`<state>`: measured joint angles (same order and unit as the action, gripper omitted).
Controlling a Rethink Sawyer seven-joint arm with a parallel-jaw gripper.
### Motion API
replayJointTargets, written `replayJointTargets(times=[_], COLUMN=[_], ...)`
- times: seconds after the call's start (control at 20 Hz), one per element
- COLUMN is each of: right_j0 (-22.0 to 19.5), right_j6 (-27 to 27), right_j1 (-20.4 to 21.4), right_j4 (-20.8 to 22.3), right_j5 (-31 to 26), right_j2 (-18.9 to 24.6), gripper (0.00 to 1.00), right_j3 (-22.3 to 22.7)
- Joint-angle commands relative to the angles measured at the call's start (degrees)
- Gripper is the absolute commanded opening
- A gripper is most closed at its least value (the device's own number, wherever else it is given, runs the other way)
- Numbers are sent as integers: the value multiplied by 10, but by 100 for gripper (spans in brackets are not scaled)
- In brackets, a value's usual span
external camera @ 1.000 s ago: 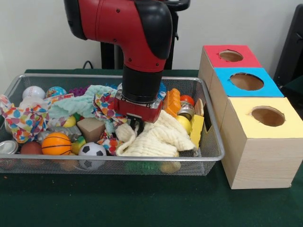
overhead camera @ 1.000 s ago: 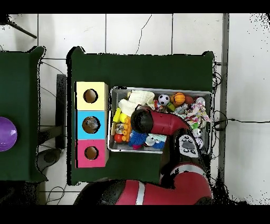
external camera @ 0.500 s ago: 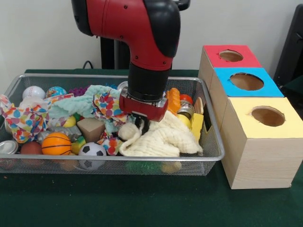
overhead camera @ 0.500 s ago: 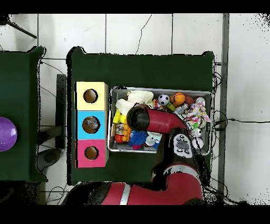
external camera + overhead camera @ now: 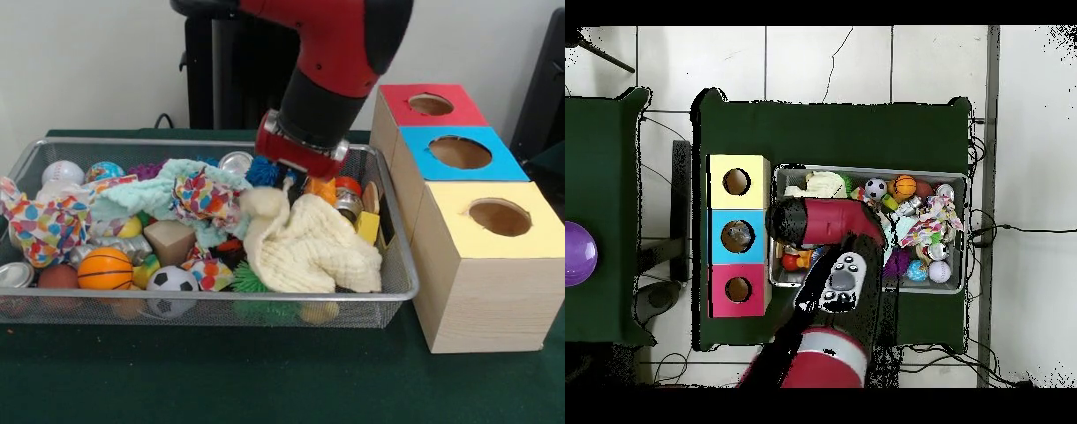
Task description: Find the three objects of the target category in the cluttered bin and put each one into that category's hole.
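cream cloth lifted by one corner, arm swung toward the boxes

front view. item: pincer (image 5: 289, 183), closed on a corner of the cream cloth (image 5: 309, 247). a second ago it sat lower, at the bin's middle, pressed into that cloth; now it is raised and shifted toward the end of the wire bin (image 5: 397, 265) nearest the boxes. the cloth's pinched corner stands up, the rest drapes over the clutter at that end, near the front rim. item: patterned cloth (image 5: 205, 196), mid-bin, unmoved. item: second patterned cloth (image 5: 40, 225), at the opposite end, unmoved. item: yellow box (image 5: 494, 256), blue box (image 5: 459, 155), red box (image 5: 430, 104), in a row beside the bin on the counter (image 5: 265, 380).

overhead view. item: arm (image 5: 827, 222), now lying across the bin's box-side end, where before it was over the centre; pincer hidden beneath it. cream cloth shows partly at the bin's corner next to the yellow box.

reading: lift has begun; the cloth is not yet clear of the bin, which hole is meant cannot be told.
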<state>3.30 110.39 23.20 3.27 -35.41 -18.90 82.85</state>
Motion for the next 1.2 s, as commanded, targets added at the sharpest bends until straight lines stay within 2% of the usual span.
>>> replayJointTargets(times=[0.05, 0.3, 0.4, 0.5, 0.65, 0.7, 0.8, 0.85, 0.95, 1.2], right_j0=[50, 42, 2, -27, -96, -107, -146, -178, -204, -208], right_j6=[128, 128, 114, 103, 59, 55, 43, 29, 30, 55], right_j1=[0, -5, -9, -13, -23, -29, -33, -37, -44, -37], right_j4=[24, 6, -29, -54, -80, -83, -99, -109, -114, -113], right_j5=[-123, -84, -7, 39, 140, 153, 176, 190, 195, 178], right_j2=[-94, -80, -19, 27, 128, 144, 203, 253, 292, 305], gripper=[0, 0, 0, 0, 0, 0, 0, 0, 0, 0], right_j3=[-60, -43, -21, -3, 31, 32, 52, 69, 79, 81])
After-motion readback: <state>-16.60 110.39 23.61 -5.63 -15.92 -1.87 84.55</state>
